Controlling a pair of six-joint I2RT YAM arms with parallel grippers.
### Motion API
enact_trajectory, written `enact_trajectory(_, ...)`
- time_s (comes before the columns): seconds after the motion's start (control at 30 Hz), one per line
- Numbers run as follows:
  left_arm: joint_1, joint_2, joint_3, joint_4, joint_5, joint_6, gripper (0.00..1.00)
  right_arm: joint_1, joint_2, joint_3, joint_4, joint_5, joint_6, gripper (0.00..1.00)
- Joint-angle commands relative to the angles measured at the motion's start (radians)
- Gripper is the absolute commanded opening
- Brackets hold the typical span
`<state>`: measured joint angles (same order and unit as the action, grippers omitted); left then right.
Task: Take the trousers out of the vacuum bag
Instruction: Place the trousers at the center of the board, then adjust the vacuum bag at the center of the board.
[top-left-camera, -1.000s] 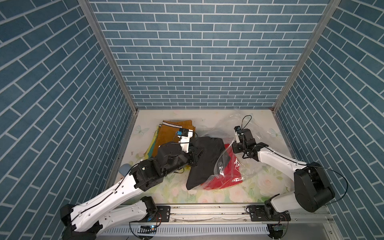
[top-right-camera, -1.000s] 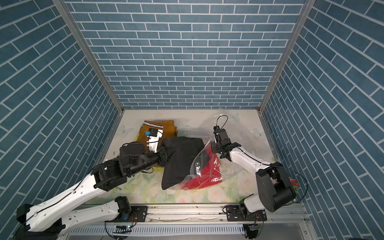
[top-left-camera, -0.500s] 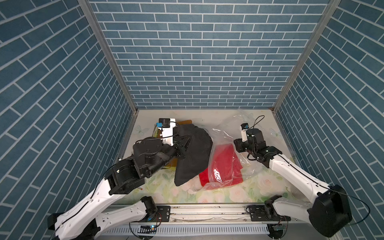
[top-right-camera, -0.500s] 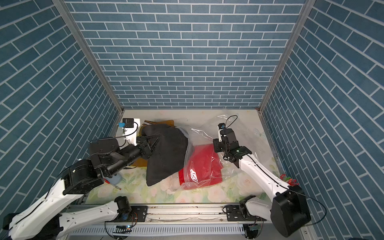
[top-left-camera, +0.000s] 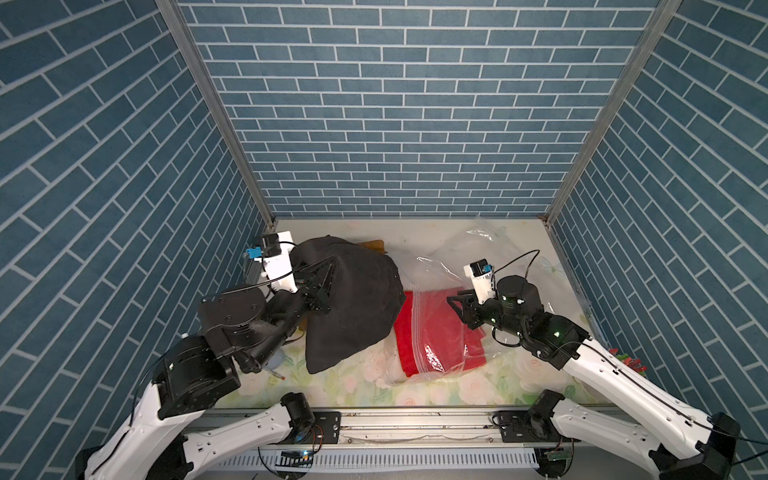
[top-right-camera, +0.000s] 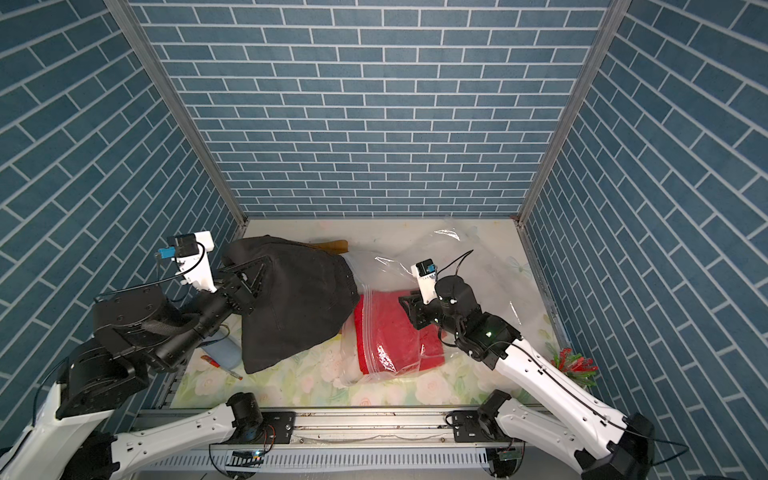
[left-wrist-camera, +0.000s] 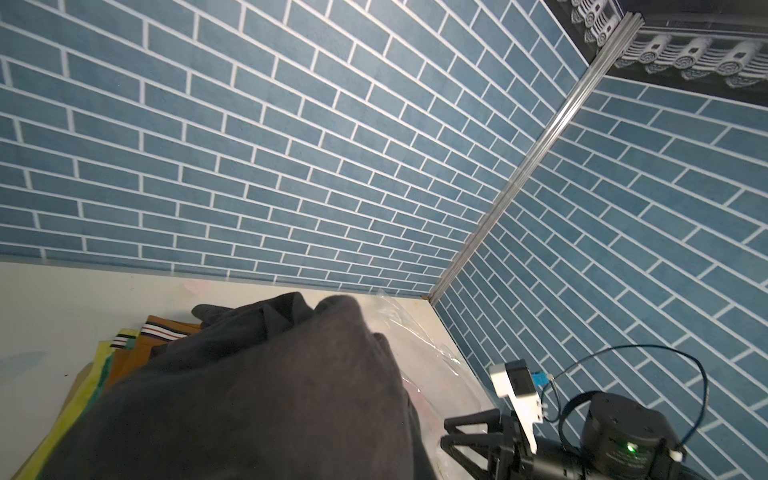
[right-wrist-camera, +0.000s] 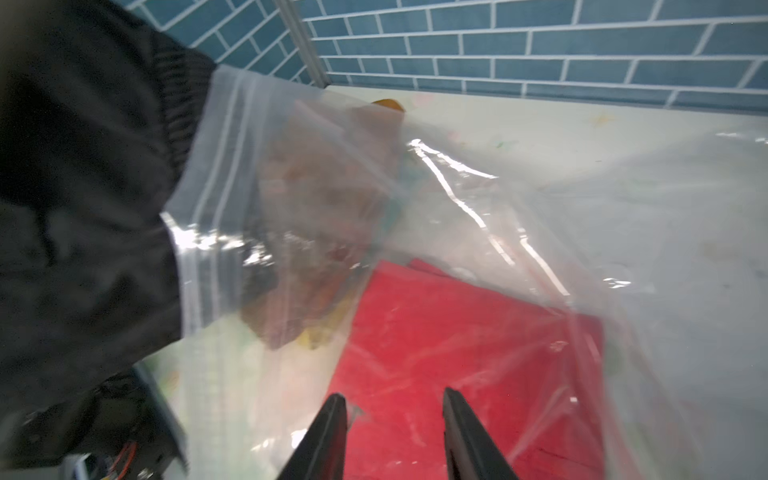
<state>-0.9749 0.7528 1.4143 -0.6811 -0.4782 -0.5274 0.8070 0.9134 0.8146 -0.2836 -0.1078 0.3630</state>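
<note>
Holding black trousers (top-left-camera: 353, 307), left jaws apparently clamped, red trousers (top-left-camera: 436, 328) in bag (top-left-camera: 457, 257)

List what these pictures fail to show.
- Left end effector: tips buried in the black trousers in both top views; wrist view shows no fingers.
- Stacked trousers: mostly covered by the black pair.
- Right end effector: wrist view blurred; contact with the vacuum bag unclear.
- Red trousers: one end behind the right arm, top views.
</note>
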Motion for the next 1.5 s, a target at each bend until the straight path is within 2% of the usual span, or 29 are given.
enact_trajectory(0.0, -0.001, -0.026, 0.049, 0.084, -0.097, 0.027, 0.0, 0.044, -0.012, -0.076, 0.081, -0.181, 0.06, 0.32)
enact_trajectory(0.07, -0.001, -0.033, 0.046, 0.084, -0.111, 0.027, 0.0, 0.087, 0.007, -0.126, 0.147, -0.271, 0.076, 0.26)
enact_trajectory(0.2, 0.0, -0.035, 0.043, 0.08, -0.127, 0.027, 0.0, 0.206, 0.065, -0.184, 0.243, -0.278, 0.11, 0.16)
enact_trajectory(0.37, 0.0, -0.031, 0.038, 0.084, -0.146, 0.029, 0.0, 0.308, 0.202, -0.233, 0.327, -0.161, 0.195, 0.06)
enact_trajectory(0.53, 0.0, -0.023, 0.03, 0.093, -0.147, 0.027, 0.0, 0.318, 0.308, -0.28, 0.365, -0.048, 0.288, 0.02)
enact_trajectory(0.77, 0.0, -0.018, -0.006, 0.134, -0.129, 0.024, 0.0, 0.312, 0.425, -0.282, 0.277, 0.129, 0.29, 0.0)
enact_trajectory(1.0, -0.001, -0.016, -0.064, 0.18, -0.106, 0.007, 0.0, 0.211, 0.48, -0.298, 0.225, 0.186, 0.228, 0.0)
enact_trajectory(1.2, 0.0, -0.018, -0.069, 0.195, -0.101, 0.006, 0.0, 0.055, 0.501, -0.288, 0.156, 0.23, 0.151, 0.0)
enact_trajectory(1.33, 0.001, -0.018, -0.079, 0.205, -0.099, 0.005, 0.0, -0.042, 0.558, -0.233, 0.103, 0.309, 0.096, 0.0)
enact_trajectory(1.47, -0.001, -0.01, -0.103, 0.222, -0.113, 0.0, 0.0, -0.16, 0.616, -0.169, 0.101, 0.336, 0.051, 0.0)
